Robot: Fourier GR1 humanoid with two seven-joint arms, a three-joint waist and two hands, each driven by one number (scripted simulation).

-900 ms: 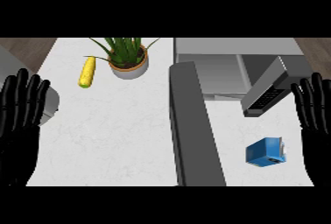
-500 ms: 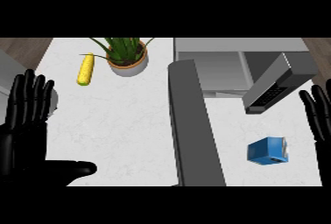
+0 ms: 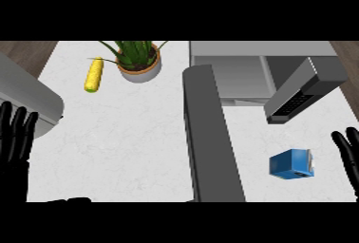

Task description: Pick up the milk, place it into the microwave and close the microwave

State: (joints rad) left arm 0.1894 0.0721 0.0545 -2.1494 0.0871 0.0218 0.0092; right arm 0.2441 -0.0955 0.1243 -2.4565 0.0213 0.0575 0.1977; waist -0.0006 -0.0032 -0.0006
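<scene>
White marble counter (image 3: 126, 156), seen from above. Blue milk carton (image 3: 291, 163) lying at right, untouched, below the microwave (image 3: 245, 71) with its door (image 3: 298, 92) swung open. Right hand (image 3: 347, 152) just beside it, fingers straight, holding nothing. Left hand (image 3: 15, 137) resting open at far left. Picking up not yet begun; next, closing round the carton.

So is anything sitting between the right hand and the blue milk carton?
Nothing visible. The milk carton lies on bare counter just left of the right hand, with only open countertop between them.
</scene>
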